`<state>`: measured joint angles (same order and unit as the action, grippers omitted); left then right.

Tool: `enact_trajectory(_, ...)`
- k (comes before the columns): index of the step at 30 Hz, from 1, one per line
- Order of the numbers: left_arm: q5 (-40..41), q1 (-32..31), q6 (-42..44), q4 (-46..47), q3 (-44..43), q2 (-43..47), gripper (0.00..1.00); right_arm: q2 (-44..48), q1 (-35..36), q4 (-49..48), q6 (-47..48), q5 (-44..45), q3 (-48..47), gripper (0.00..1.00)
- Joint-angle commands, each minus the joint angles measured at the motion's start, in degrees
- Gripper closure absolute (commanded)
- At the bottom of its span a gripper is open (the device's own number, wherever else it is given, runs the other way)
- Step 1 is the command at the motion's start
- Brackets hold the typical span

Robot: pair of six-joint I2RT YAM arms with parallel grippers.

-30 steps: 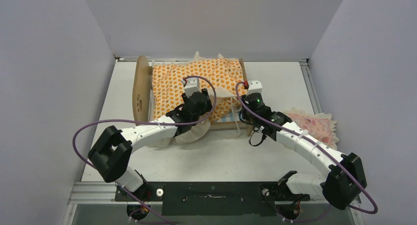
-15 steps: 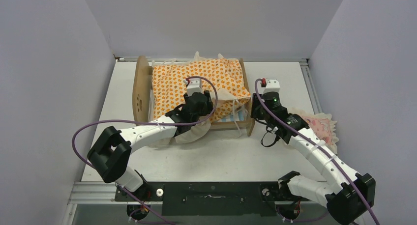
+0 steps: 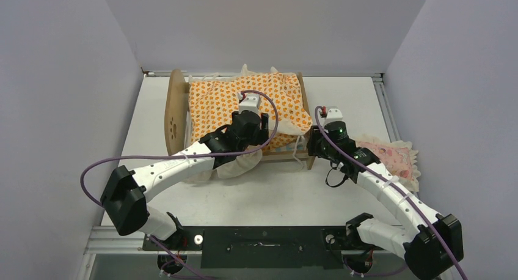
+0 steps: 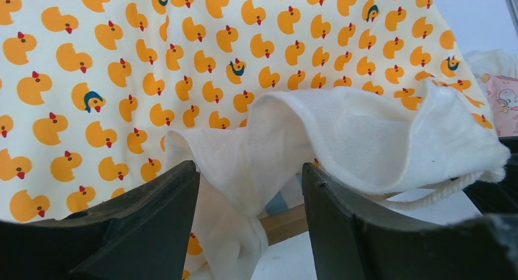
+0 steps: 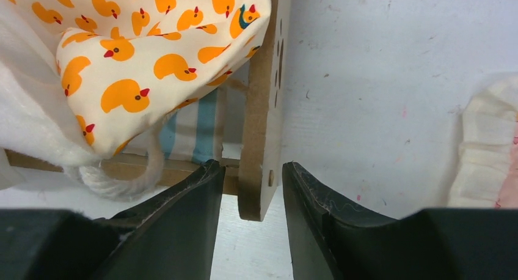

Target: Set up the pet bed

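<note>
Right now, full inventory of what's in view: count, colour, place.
pet bed: 1, light wood, blue-and-white striped base, far left-centre of table
mattress: 1, orange duck print, white underside, on the bed, near edge hanging over the rail
pillow: 1, pink with cream frill, on table right of bed
table: 1, white
cables: 2, purple, one per arm
left arm, right arm: white and black, from near edge
left claw: black, open, white mattress fold between fingers
right claw: black, open, astride the bed's end board
</note>
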<state>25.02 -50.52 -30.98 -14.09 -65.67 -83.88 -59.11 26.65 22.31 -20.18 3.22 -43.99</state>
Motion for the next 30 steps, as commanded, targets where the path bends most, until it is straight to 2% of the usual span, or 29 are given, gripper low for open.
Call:
enact_trajectory(1, 0.38, 0.55, 1.57, -3.14, -2.8, -0.38, 0.4, -2.1, 0.09, -2.38, 1.85, -4.49, -3.64, 0.59)
enact_trajectory(5, 0.3, 0.81, 1.17, -2.29, -3.97, -3.64, 0.39, -3.22, 0.24, -2.94, 3.13, -4.44, -6.36, 0.59)
enact_trajectory(10, -0.21, 2.35, 0.63, -1.59, -5.76, -6.39, 0.39, -4.42, 0.59, -5.04, 3.24, -11.55, -8.63, 0.58)
enact_trajectory(20, -2.38, 7.34, -0.98, -1.7, -7.07, -8.76, 0.4, -6.45, 1.18, -7.02, 2.41, -19.35, -10.86, 0.57)
enact_trajectory(27, -6.48, 10.27, -5.15, -1.42, -6.92, -10.12, 0.43, -3.41, 1.66, -4.24, 3.1, -13.01, -11.25, 0.55)
enact_trajectory(30, -7.14, 10.62, -5.58, -0.78, -6.64, -10.13, 0.44, -2.02, 2.66, -4.48, 4.53, -14.62, -10.84, 0.54)
